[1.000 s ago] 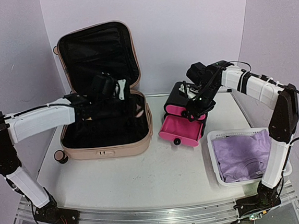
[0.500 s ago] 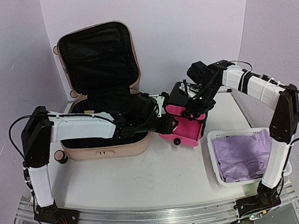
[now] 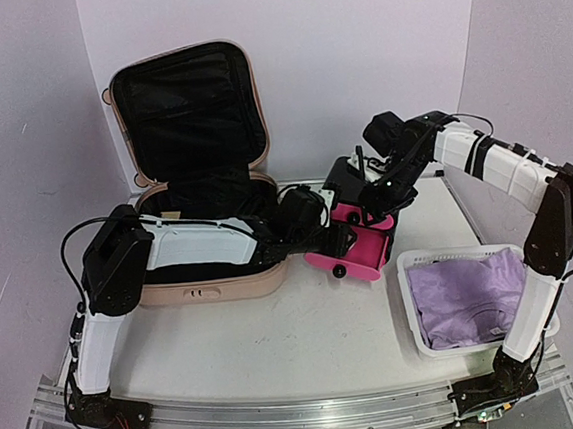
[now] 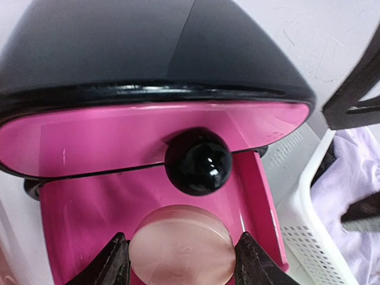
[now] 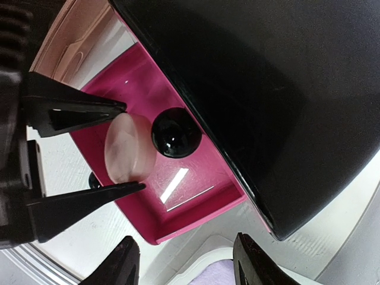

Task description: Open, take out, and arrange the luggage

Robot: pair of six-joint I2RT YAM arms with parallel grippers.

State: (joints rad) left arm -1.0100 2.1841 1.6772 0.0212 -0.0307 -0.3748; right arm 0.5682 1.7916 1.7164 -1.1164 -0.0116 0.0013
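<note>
Open pale pink luggage [image 3: 222, 283] at the table's far left, lid upright against the back wall. Left gripper [image 4: 182, 264] no longer inside it as a second ago: now stretched right to the black-and-pink drawer box [image 3: 342, 178], clamped on a pale pink round disc [image 5: 127, 148] above the pulled-out lower drawer [image 3: 358, 253]. Right gripper [image 5: 187, 264] unmoved at the box's top, jaws apart on nothing. White basket [image 3: 450, 252] of lilac cloth [image 3: 470, 299] at near right.

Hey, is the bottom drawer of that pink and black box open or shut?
Open: the bottom drawer sticks out from the box, its pink floor exposed.
</note>
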